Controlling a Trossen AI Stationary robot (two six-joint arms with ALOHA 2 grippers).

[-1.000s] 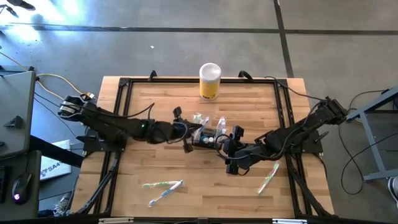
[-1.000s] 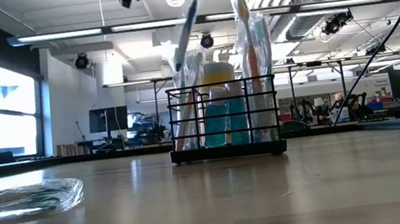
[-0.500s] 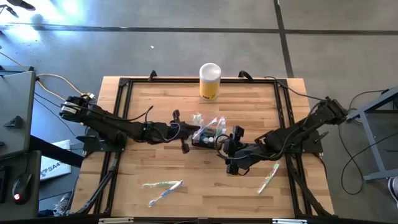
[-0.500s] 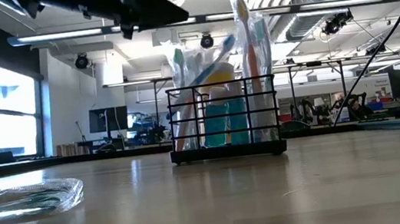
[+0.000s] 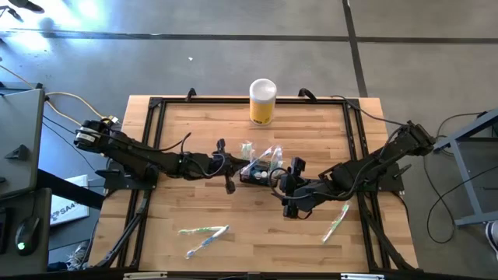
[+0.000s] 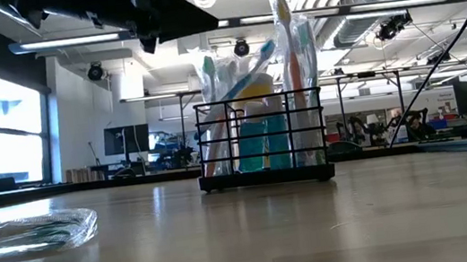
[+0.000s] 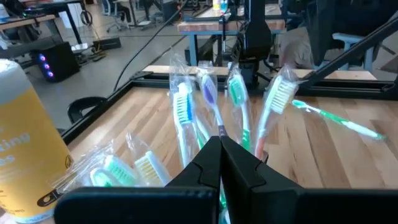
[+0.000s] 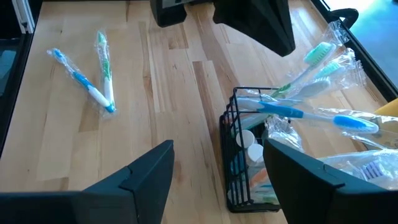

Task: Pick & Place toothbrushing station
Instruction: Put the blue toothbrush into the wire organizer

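Sitting mid-table, the toothbrushing station already holds several wrapped toothbrushes; three loose toothbrushes lie on the table. Left gripper just beside it, jaws pressed together, empty. Right gripper partly open, empty. Roughly halfway, I'd judge.

One black wire-mesh caddy stands at the centre of the high view. One yellow cylinder with a white lid sits at upper centre. Three wrapped toothbrushes lie loose: two at lower left of centre, one at lower right. Two dark arms reach in, one from each side.
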